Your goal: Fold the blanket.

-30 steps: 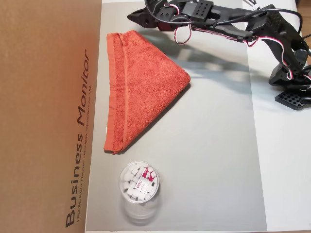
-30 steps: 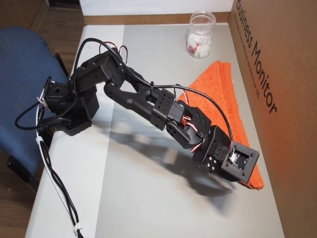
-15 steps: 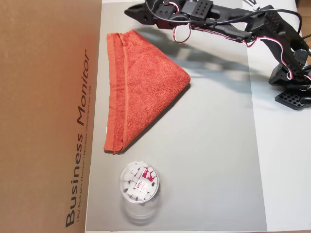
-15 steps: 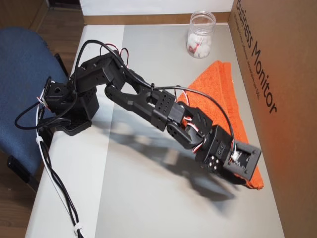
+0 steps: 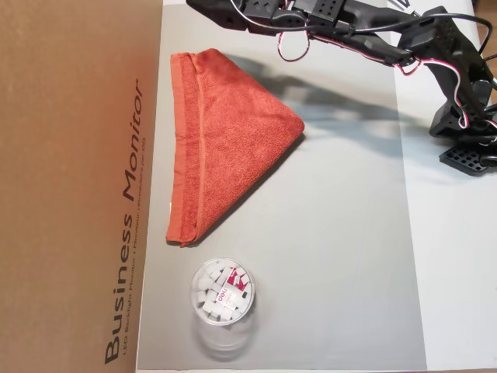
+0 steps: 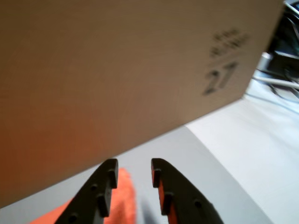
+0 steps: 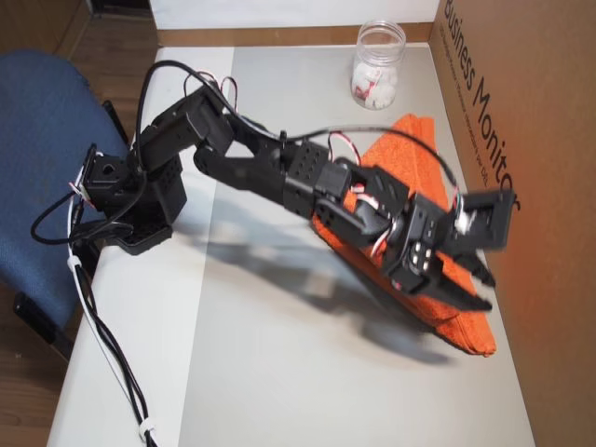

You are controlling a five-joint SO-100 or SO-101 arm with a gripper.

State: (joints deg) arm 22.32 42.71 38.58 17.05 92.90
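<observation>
The arm [image 7: 279,172] reaches far out, raised, its jaws slightly parted and empty.

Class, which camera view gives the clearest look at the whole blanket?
An overhead view shows the blanket whole, folded into a triangle, with nothing covering it. In the other overhead view the arm hides much of it. The wrist view catches only an orange corner.

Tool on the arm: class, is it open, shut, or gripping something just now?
Tool: open, gripping nothing; both fingers show with a clear gap between them, raised above the folded orange-red towel.
</observation>
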